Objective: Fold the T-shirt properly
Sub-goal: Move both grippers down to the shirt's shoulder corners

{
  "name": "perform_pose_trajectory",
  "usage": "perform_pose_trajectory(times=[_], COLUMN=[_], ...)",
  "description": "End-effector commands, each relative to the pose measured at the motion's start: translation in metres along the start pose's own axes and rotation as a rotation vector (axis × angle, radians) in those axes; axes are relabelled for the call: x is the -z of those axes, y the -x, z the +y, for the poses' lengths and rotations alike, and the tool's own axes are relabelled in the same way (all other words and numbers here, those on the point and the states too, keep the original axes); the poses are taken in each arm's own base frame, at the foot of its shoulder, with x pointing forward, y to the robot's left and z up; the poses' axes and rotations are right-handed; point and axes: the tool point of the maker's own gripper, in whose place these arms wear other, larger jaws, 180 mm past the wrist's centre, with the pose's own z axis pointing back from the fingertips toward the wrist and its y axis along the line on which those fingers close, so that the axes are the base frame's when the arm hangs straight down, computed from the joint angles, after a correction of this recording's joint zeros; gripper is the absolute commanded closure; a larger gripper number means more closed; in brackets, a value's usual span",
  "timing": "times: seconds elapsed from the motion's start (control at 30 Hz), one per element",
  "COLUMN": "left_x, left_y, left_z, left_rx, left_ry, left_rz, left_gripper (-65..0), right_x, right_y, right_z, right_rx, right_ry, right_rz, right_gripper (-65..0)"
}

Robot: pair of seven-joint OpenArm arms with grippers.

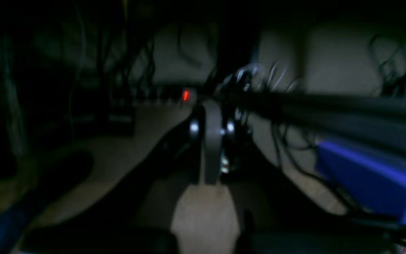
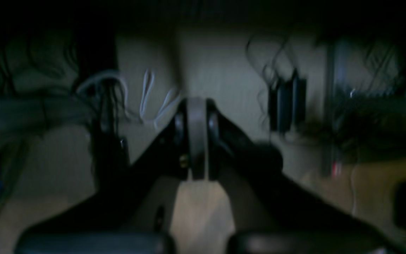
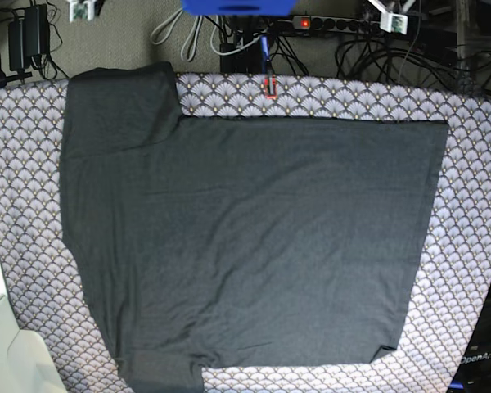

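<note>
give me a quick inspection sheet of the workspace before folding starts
surface: grey scallop-patterned tablecloth, visible around the shirt
job's things: T-shirt spread flat and unfolded, one sleeve at the top left, another at the bottom left
clutter: a red-tipped clamp at the cloth's top edge, near the middle
grippers: left claw shut, holding nothing; right claw shut, holding nothing; both show in part at the top edge of the base view
cables: tangle of cables and a power strip with a red light beyond the top edge
surroundings: blue box at the top; wrist views dark and blurred
</note>
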Motion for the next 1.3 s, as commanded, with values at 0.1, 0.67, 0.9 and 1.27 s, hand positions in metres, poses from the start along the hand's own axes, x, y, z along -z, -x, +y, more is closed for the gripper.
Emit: perform_pose_trajectory(times=[0.1,0.67,0.9,1.27], left_x=[-0.022,-0.032,-0.027,-0.027], left_y=[-0.039,-0.112,-0.122,-0.144], left_z=[0.014,0.06,0.056,0.039], left_rx=[0.005,-0.086,-0.093,-0.165], left_ry=[-0.041,-0.198,-0.181,-0.087], left_rz=[-0.108,-0.042,-0.047,-0.108], left_gripper=[-0.3,-10.7,-41.2,-38.4], right_x=[-0.017,0.006,0.012,0.027], right_y=[-0.066,-0.138,-0.159,-0.164], right_z=[-0.007,-0.005,-0.032,-0.035], right_rx=[-0.013,0.093,0.257,0.379], right_ry=[0.016,0.03,0.004,-0.12], right_rz=[-0.179,-0.203,-0.256,-0.143], right_gripper=[0.0,-9.0,-20.2,-20.4])
